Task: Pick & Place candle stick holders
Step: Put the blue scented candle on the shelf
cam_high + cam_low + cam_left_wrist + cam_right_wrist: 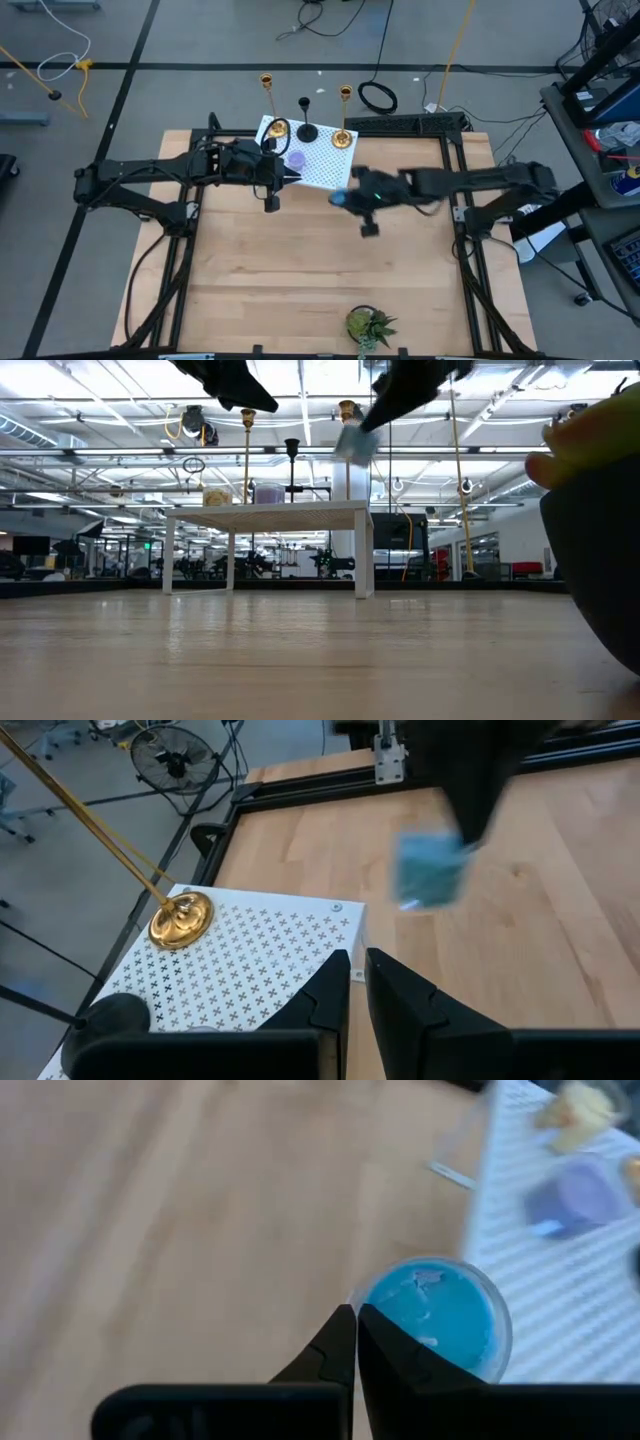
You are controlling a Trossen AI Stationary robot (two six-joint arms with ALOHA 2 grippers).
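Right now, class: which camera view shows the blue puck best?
The right wrist view: the blue puck shows clearly in it, pinched by the right gripper. High, low and left wrist views show only a small blurred blue patch.

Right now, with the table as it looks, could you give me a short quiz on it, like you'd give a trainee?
1. True or false: all three candle stick holders stand upright on the white rack.
2. What is the right gripper carrying above the table? A) a gold holder B) a blue puck C) a purple puck
3. What colour is the shortest holder?

Key: 1 true; 2 B; 3 black.
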